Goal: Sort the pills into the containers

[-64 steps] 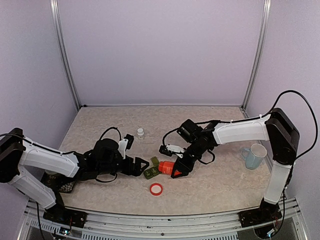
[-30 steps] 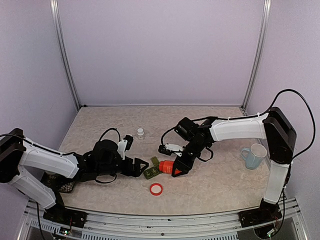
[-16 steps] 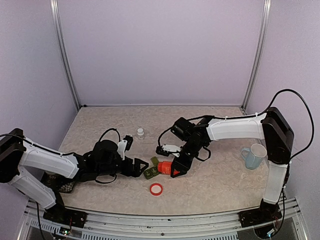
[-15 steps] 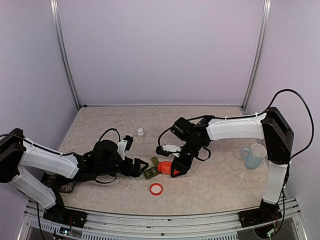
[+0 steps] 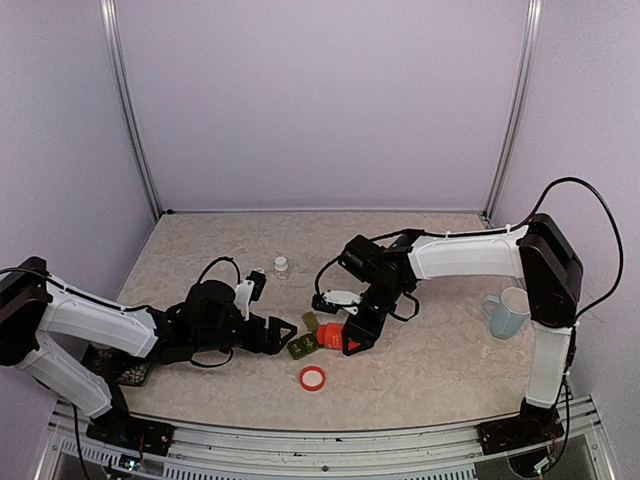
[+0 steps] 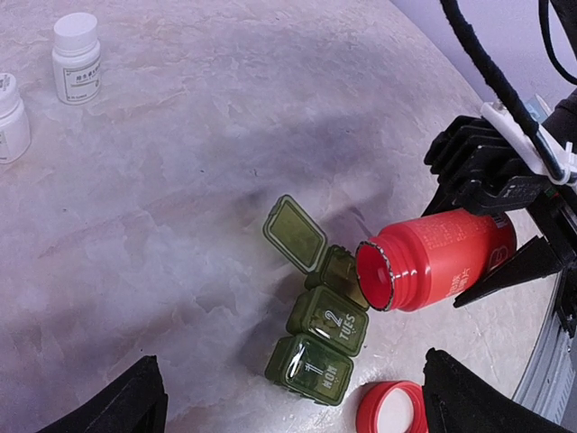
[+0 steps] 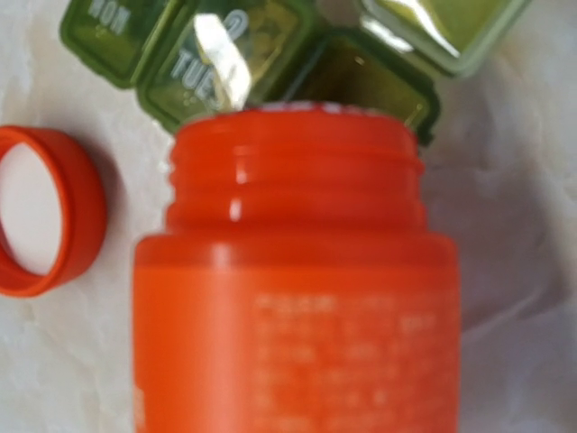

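Containers (image 6: 325, 338) under tipped red bottle (image 6: 442, 257), red cap (image 6: 389, 410) beside.
My right fingers (image 6: 518, 263) clamp the bottle; left fingers (image 6: 122, 408) spread, arm lying low.

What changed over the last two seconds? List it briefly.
The right arm swung slightly left, carrying the tilted red bottle in the right gripper a touch toward the open compartment of the containers. Nothing taken or released. The open left gripper, red cap and mug stayed put.
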Controlling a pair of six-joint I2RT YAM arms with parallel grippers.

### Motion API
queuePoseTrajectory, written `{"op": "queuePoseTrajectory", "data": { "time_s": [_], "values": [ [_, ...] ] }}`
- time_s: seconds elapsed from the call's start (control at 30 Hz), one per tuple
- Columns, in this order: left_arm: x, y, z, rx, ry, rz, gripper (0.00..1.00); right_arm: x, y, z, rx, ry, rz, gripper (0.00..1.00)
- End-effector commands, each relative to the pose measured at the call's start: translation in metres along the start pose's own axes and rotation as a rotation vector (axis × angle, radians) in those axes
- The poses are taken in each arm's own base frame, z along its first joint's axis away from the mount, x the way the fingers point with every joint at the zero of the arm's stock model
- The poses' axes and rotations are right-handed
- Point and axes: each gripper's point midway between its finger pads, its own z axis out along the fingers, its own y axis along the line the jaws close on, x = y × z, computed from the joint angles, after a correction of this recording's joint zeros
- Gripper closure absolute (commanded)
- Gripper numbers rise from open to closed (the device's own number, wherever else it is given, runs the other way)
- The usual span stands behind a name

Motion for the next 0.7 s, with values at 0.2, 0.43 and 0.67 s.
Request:
{"op": "queuePoseTrajectory", "data": {
  "time_s": [0.2, 0.43, 0.67],
  "values": [
    [-0.0030, -0.0005, -0.0016, 0.010, -0.016, -0.004, 0.04, -0.0077, 0.0047, -0.0016, -0.001, 0.017, -0.021, 0.71],
    [-0.0024, -0.0008, -0.0004, 0.012, -0.014, -0.005, 0.04, -0.0055, 0.0050, -0.0008, 0.006, 0.056, -0.021, 0.71],
    [-0.0020, -0.0005, -0.0001, 0.012, -0.014, -0.005, 0.04, -0.0052, 0.0044, -0.0008, 0.010, 0.065, -0.021, 0.71]
  ]
}}
